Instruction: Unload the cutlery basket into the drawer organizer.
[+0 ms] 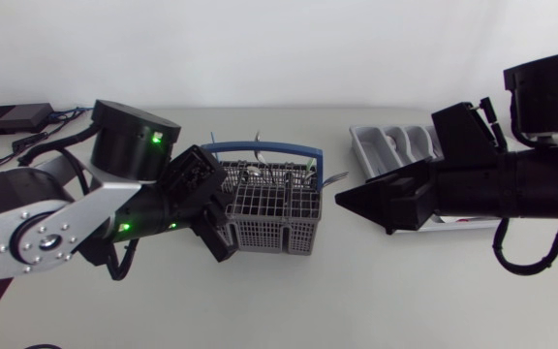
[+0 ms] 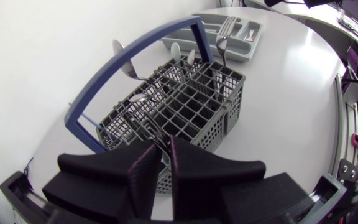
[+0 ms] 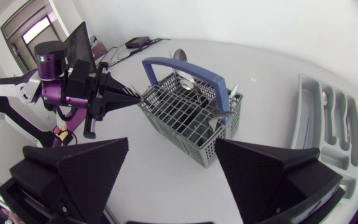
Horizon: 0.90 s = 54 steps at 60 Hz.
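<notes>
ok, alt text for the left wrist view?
Grey cutlery basket with a blue handle, holding spoons and forks, sits just ahead of the left tool, fingers nearly together. The drawer organizer lies beyond it.

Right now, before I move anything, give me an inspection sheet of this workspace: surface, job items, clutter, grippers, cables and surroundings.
Surface: pale grey table, flat, carrying everything below.
Job's things: grey plastic mesh cutlery basket with a blue hoop handle, upright, with metal spoons and forks standing in it. Grey compartmented drawer organizer tray is beside it, with a few pieces already inside and part of it hidden by the right arm.
Clutter: small black box at the far corner.
Grippers: left gripper at the basket's rim, among the cutlery. Right gripper open, empty, apart from the basket.
Cables: black leads by the box.
Surroundings: white wall behind the table.
</notes>
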Available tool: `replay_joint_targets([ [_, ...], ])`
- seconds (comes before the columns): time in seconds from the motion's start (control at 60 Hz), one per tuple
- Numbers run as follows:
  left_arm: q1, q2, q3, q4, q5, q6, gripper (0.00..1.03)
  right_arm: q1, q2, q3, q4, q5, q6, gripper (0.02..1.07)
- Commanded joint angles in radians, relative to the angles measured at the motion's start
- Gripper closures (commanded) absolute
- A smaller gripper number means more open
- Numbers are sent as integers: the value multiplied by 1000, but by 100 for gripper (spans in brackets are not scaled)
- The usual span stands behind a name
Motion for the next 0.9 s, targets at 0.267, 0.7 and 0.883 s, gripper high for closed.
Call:
replay_joint_targets([
  [0.267,-58,-125,-76,25,-65,-21,78,49,24,-2,26,31,7,7],
  [0.7,-46,-171,-81,16,42,99,78,51,12,-30,21,35,-2,7],
  [0.883,-37,-209,-58,-17,78,136,78,51,7,-36,20,30,-13,7],
])
